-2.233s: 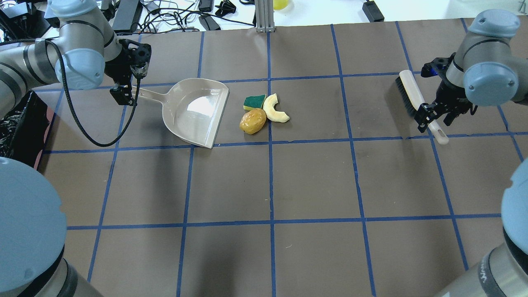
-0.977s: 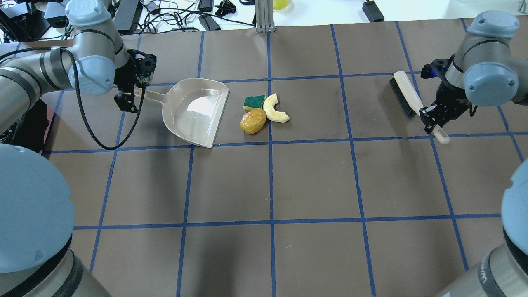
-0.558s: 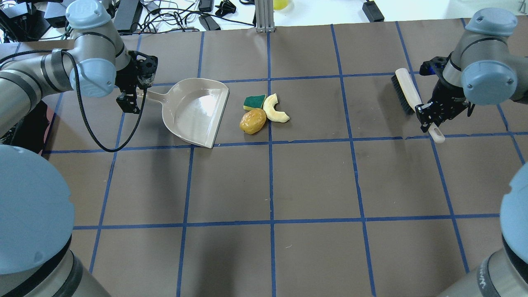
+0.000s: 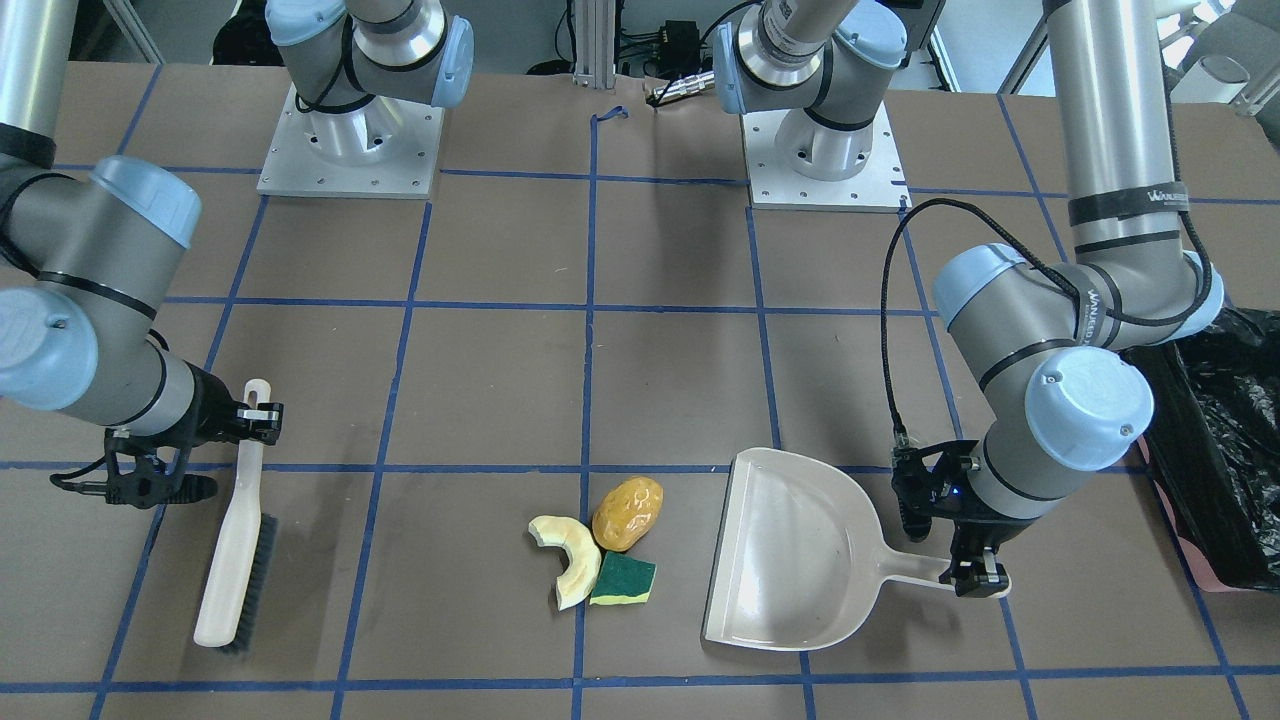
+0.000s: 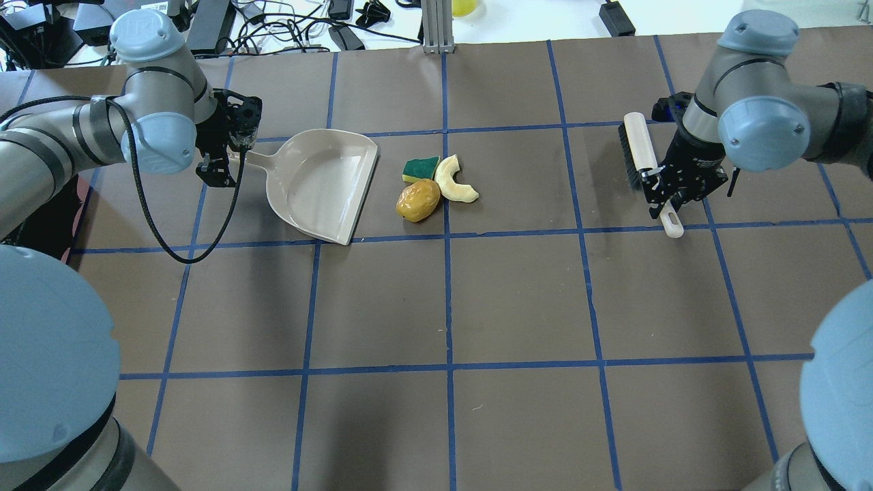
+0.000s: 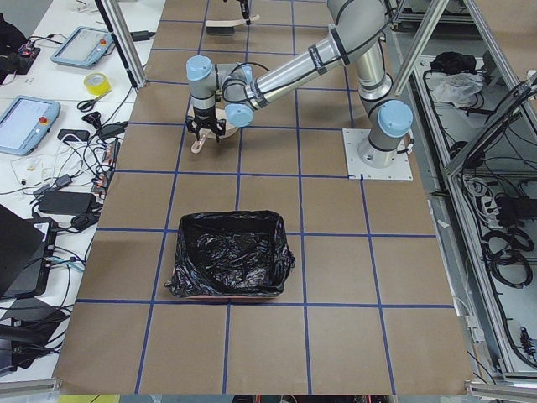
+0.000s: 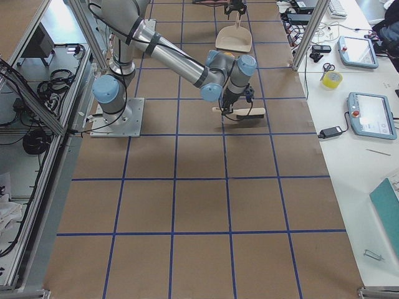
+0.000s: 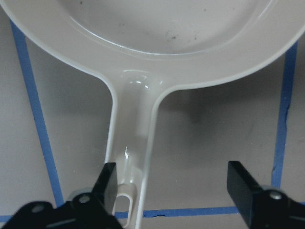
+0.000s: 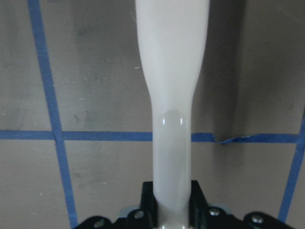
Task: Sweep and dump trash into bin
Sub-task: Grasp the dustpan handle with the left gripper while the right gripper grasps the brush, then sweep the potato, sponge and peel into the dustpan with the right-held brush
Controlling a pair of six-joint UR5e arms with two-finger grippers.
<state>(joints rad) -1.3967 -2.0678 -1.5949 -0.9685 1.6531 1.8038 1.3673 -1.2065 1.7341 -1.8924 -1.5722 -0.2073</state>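
The trash lies together mid-table: an orange-brown potato lump, a cream rind slice and a green-and-yellow sponge. It also shows in the front-facing view: lump, rind, sponge. The beige dustpan lies flat just left of it, mouth toward the trash. My left gripper is open astride the dustpan handle, which sits close to one finger. My right gripper is shut on the handle of a cream brush. The bin stands at the left end.
The bin's black liner also shows at the front-facing view's right edge, beyond the left arm's elbow. The brown table has a blue tape grid. Cables and boxes lie past the far edge. Both arm bases stand at the robot's side.
My right gripper closed on the brush handle, then carried the brush leftward toward the trash and turned it. My left gripper lowered over the dustpan handle and closed partway. The trash has not moved.
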